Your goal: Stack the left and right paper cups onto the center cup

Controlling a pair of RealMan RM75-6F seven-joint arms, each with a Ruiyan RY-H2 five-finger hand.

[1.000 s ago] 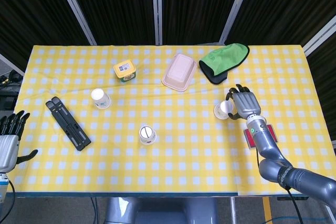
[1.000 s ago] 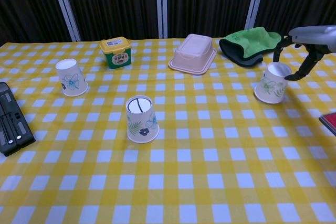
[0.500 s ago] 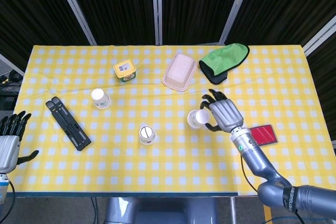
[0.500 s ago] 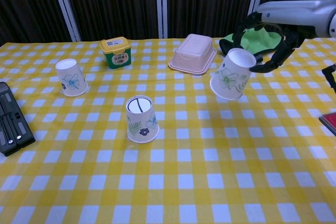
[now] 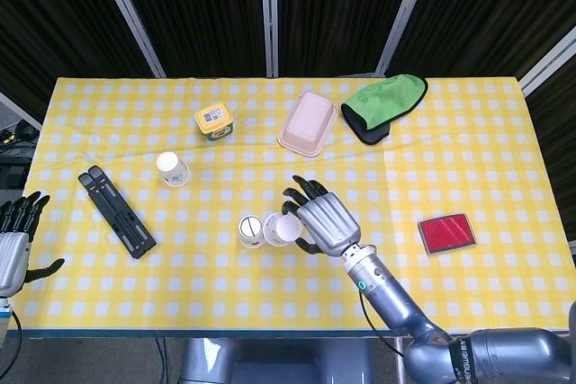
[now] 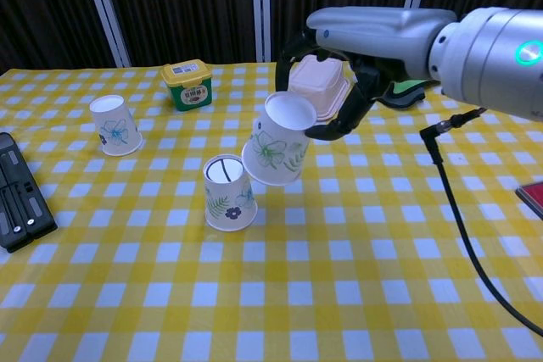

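Observation:
My right hand [image 5: 322, 222] [image 6: 339, 82] holds an upturned paper cup with a green flower print [image 6: 277, 147] [image 5: 281, 228] in the air, tilted, just right of and above the center cup [image 6: 229, 193] [image 5: 252, 231]. The center cup stands upside down on the yellow checked cloth with a black line on its base. The left cup [image 6: 114, 125] [image 5: 172, 169] stands upside down at the far left, untouched. My left hand [image 5: 16, 245] hangs off the table's left edge, fingers spread, holding nothing.
A yellow-green tub [image 6: 187, 84], a pink lidded box [image 6: 311, 86] and a green mitt [image 5: 383, 105] lie along the back. A black folding stand [image 5: 115, 210] lies at the left, a red card [image 5: 445, 233] at the right.
My right hand has carried the right cup leftward across the table, from the right side to just beside the center cup. The left hand has hardly moved.

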